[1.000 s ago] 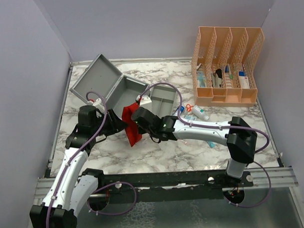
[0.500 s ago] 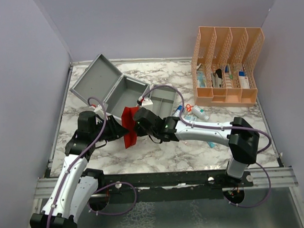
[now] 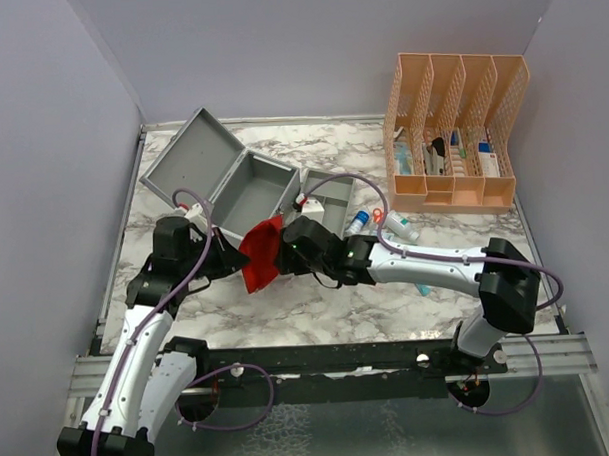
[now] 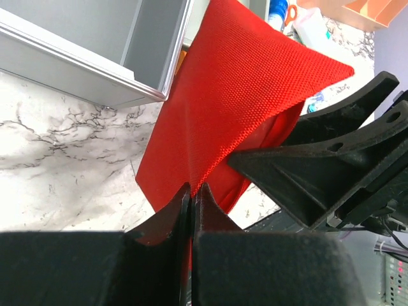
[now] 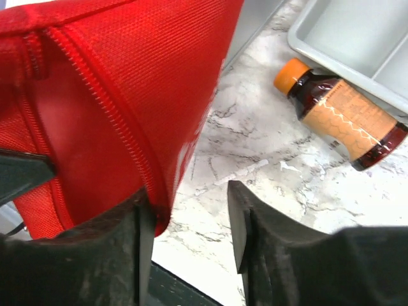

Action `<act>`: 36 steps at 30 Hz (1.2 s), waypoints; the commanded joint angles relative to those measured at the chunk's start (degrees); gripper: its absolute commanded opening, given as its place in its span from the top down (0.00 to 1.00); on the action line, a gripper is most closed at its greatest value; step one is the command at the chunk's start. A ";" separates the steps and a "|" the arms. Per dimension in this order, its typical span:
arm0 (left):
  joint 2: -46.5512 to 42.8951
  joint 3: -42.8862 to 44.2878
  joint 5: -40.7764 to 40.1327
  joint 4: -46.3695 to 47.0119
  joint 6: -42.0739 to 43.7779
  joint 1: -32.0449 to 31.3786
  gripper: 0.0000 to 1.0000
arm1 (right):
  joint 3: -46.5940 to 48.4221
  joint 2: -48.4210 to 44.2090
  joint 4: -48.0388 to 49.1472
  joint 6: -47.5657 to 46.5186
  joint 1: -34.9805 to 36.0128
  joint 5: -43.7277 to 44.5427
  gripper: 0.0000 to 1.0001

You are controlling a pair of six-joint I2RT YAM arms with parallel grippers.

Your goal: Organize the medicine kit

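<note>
Just in front of the open grey case (image 3: 248, 185), at the back left of the table (image 3: 332, 147), pinches the red pouch (image 3: 260, 252) with the left gripper (image 4: 192, 191), jaws fully closed on the cloth. Holds the right gripper (image 5: 188, 197) with jaws apart, pouch edge against one finger, nothing clamped. Nearby, a brown bottle (image 5: 341, 121) lying flat.

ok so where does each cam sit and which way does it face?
Top external: above and behind the bases, facing down and forward over the table; both arms show whole.
Left wrist: on the left arm, looking along the left gripper, shut on the pouch, case behind.
Right wrist: on the right arm, looking along the open right gripper at the table, pouch at left, bottle and tray beyond.
Shared: all three show the pouch.
</note>
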 commanded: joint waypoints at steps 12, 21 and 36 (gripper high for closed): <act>3.78 2.64 -2.17 -3.19 3.92 -0.13 1.00 | -4.82 -13.77 1.18 -5.03 -0.15 -4.08 0.35; 6.41 3.22 -0.12 -3.28 5.60 -0.21 1.00 | -12.83 -25.55 -9.05 -7.21 -8.58 7.50 0.40; 8.63 3.56 4.62 -3.17 7.42 -0.44 1.00 | -23.06 -25.00 -9.60 -10.38 -29.33 -0.73 0.40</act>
